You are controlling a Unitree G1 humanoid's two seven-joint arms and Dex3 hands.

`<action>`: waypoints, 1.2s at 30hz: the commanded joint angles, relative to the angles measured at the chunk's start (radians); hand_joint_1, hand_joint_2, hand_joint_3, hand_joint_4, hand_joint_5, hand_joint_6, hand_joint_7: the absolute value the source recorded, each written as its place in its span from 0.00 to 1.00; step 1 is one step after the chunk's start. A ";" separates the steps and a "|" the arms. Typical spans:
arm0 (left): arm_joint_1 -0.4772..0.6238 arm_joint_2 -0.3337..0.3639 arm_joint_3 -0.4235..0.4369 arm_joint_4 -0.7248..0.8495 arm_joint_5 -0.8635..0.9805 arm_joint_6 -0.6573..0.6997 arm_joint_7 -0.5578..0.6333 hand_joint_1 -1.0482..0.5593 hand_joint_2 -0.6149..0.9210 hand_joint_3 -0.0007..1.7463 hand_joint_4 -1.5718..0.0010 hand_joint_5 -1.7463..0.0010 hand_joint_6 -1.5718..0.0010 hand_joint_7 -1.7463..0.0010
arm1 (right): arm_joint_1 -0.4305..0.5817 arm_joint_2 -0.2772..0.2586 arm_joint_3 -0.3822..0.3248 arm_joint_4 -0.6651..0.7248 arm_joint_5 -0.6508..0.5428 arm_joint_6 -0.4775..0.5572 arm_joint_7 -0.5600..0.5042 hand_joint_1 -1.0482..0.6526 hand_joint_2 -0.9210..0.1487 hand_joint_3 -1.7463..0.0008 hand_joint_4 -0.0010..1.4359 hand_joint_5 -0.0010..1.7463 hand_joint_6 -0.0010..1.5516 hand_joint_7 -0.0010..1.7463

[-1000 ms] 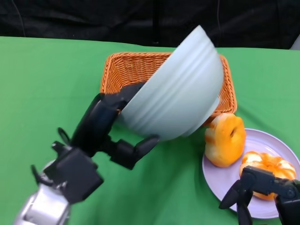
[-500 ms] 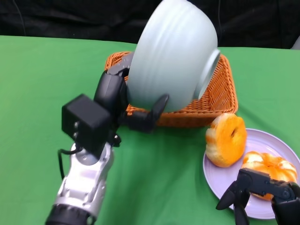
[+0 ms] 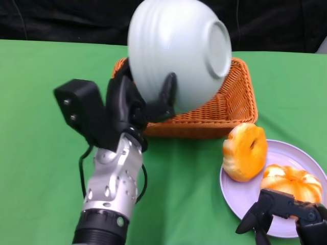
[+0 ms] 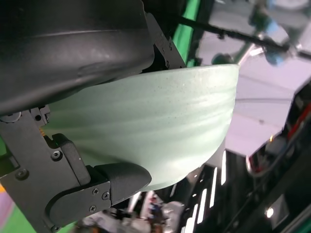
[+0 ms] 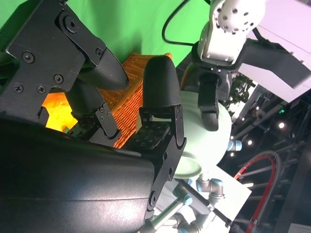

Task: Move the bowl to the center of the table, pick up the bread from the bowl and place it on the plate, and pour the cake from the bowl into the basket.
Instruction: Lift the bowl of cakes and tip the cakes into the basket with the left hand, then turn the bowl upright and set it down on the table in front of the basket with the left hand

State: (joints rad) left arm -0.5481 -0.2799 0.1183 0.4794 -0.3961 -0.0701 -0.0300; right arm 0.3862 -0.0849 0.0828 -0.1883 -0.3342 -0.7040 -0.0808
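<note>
Pouring step in hand, by the look of it. Left hand (image 3: 134, 104) clamped on the pale green ribbed ceramic bowl (image 3: 176, 51), fingers on the rim and outer wall, thumb side hidden behind the shell. Bowl raised and tipped hard over, foot ring facing up and toward the right hand's side, mouth turned away from the camera and down toward the orange woven wicker basket (image 3: 232, 102) just beyond the left hand. Bowl hanging directly above the basket's near-left part, apart from the weave as far as can be told. Inside of the bowl hidden; cake not visible anywhere, so no telling whether it has dropped into the basket.

Over by the right hand (image 3: 281, 212): two orange glazed bread pieces (image 3: 245, 151) on the lilac round plate (image 3: 240, 191), one standing on edge at the plate's far rim, the other lying just past the fingertips. Right hand low at the plate's near edge, fingers nearly closed, grasping nothing.

Bread step judged done. Next move, as a guess: hold the tilt over the basket until the cake is out, then roll the wrist back and bring the bowl down onto the green table (image 3: 46, 102) beside the left hand. Risk: a slip of that smooth rim at this steep angle.
</note>
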 commanded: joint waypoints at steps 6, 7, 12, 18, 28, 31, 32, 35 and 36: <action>-0.079 -0.055 0.087 -0.016 -0.151 0.139 0.077 0.56 0.62 1.00 0.31 0.00 0.45 0.00 | 0.008 -0.010 0.000 -0.010 0.014 -0.006 0.001 0.58 0.75 0.00 0.64 1.00 0.55 0.77; -0.088 -0.058 0.110 -0.008 -0.190 0.166 0.089 0.56 0.62 1.00 0.31 0.00 0.46 0.00 | 0.010 -0.011 0.000 -0.011 0.015 -0.003 0.003 0.57 0.75 0.00 0.64 1.00 0.55 0.77; -0.127 -0.055 0.187 0.043 -0.328 0.264 0.139 0.52 0.59 0.98 0.31 0.00 0.48 0.00 | 0.016 -0.011 0.005 -0.015 0.023 0.009 0.013 0.58 0.76 0.00 0.64 1.00 0.55 0.77; -0.133 -0.055 0.198 0.055 -0.380 0.276 0.142 0.50 0.56 1.00 0.28 0.00 0.48 0.00 | 0.023 -0.012 0.004 -0.025 0.019 0.015 0.016 0.58 0.76 0.00 0.64 1.00 0.55 0.77; -0.099 -0.045 0.174 0.065 -0.385 0.210 -0.099 0.49 0.56 1.00 0.29 0.00 0.45 0.00 | 0.022 -0.012 0.003 -0.030 0.015 0.020 0.015 0.58 0.76 0.00 0.64 1.00 0.55 0.77; -0.095 -0.033 0.155 0.057 -0.358 0.186 -0.131 0.49 0.56 1.00 0.29 0.00 0.45 0.00 | 0.021 -0.014 0.002 -0.030 0.018 0.020 0.016 0.58 0.76 0.00 0.64 1.00 0.56 0.77; -0.093 -0.028 0.146 0.055 -0.344 0.172 -0.145 0.49 0.56 1.00 0.29 0.00 0.44 0.00 | 0.020 -0.014 0.001 -0.028 0.016 0.019 0.015 0.58 0.76 0.00 0.64 1.00 0.56 0.77; -0.078 -0.016 0.124 0.038 -0.309 0.144 -0.174 0.50 0.58 1.00 0.28 0.00 0.43 0.00 | 0.017 -0.016 -0.005 -0.018 0.014 0.012 0.011 0.58 0.76 0.00 0.65 1.00 0.56 0.77; -0.069 -0.011 0.115 0.024 -0.297 0.137 -0.180 0.50 0.59 0.99 0.28 0.00 0.43 0.00 | 0.014 -0.017 -0.007 -0.012 0.014 0.008 0.009 0.58 0.76 0.00 0.65 1.00 0.55 0.77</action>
State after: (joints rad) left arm -0.5850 -0.2620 0.2446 0.5401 -0.7078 0.0948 -0.1816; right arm 0.4007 -0.0871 0.0854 -0.2062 -0.3325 -0.6891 -0.0678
